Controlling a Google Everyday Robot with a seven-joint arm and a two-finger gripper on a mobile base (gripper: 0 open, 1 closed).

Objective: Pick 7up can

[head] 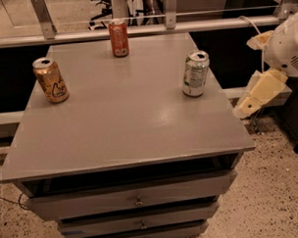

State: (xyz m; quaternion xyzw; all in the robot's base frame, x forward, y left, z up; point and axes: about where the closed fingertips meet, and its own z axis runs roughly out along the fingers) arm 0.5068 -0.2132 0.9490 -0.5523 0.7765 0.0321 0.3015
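On a flat grey surface (129,126), the top of a low cabinet seen from above and in front, stand three drink cans, all upright and well apart from one another. Toward the right edge, about midway back, is the 7up can (195,74). It is silver-white and green, with a small label panel facing the viewer and a silver top whose opening shows. On the left side, at about the same depth, stands an orange-gold can (50,80) with dark script on its side. At the back, near the middle of the far edge, stands a red can (118,38).

Off the right edge of the surface, beyond the cabinet, hangs the robot's arm. A rounded white housing (289,42) sits at the upper right. Below it, a cream-coloured pincer (256,96) slants down and to the left, toward the cabinet's right side. The pincer is apart from the 7up can, to the can's right, and touches nothing that can be seen. Whether it is open or closed cannot be told from this angle.

Under the surface, the cabinet front shows stacked grey drawers (137,202) with small knobs. Behind the cabinet runs a pale metal rail (219,24), and a thin white cable (251,25) loops near the arm. A speckled floor (274,200) lies to the lower right.
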